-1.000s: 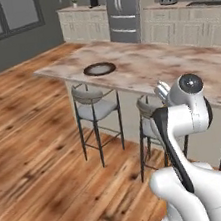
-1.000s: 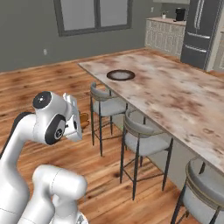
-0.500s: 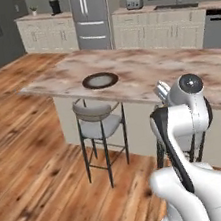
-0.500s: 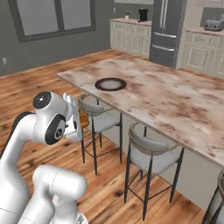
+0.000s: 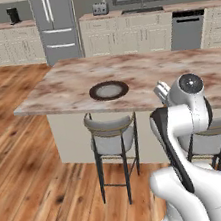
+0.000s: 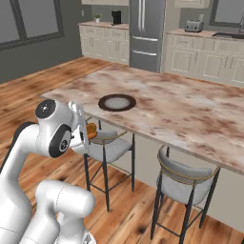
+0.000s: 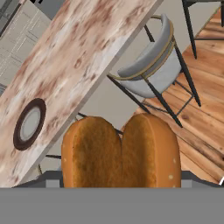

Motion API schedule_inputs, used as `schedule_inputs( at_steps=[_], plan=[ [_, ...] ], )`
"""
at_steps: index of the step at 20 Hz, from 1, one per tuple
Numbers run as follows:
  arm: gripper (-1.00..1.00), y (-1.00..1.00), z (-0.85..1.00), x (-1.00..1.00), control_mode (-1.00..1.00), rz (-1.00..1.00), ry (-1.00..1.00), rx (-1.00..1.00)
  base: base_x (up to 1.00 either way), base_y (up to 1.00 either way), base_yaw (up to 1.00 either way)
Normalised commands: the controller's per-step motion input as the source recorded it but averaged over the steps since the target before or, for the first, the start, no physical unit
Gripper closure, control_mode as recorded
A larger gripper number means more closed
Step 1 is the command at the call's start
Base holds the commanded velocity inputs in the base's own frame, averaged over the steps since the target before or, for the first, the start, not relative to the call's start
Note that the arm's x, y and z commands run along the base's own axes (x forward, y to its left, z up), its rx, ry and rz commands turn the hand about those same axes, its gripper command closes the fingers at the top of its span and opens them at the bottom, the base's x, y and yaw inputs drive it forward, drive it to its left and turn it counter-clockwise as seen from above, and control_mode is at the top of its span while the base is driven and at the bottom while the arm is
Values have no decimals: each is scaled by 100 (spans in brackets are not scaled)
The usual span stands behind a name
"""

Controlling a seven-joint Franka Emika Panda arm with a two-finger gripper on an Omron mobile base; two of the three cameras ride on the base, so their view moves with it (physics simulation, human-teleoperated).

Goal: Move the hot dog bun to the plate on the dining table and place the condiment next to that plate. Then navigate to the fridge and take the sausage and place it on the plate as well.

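Item 1, tool (image 6: 86, 131): you had it closed on the hot dog bun (image 7: 120, 151), carried short of the worktop edge and above the stool level; its fingertips were hidden behind the bread.

Item 2, hot dog bun: golden, split top, held in the tool and not yet delivered.

Item 3, stool (image 5: 111, 132): grey seat, tucked under the worktop below the plate.

Item 4, plate (image 5: 109, 90): dark rim, pale centre, lying on the marble worktop (image 5: 177, 71) near its front edge, nothing on it.

Item 5, fridge (image 5: 58, 24): steel, closed, well beyond the worktop.

Status, as judged: step 1 was under way, with the bun in transit. You had the placing, the condiment and the sausage all left; neither of those 2 was visible.
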Motion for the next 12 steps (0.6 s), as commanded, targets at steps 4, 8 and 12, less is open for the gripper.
schedule_inputs(
  at_steps=[4, 8, 12],
  plan=[
    [100, 0, 0, 0, 100, 0, 0, 0, 85, 87, -49],
    [100, 0, 0, 0, 100, 0, 0, 0, 83, 82, -49],
    [100, 0, 0, 0, 100, 0, 0, 0, 82, 79, -46]
  ],
)
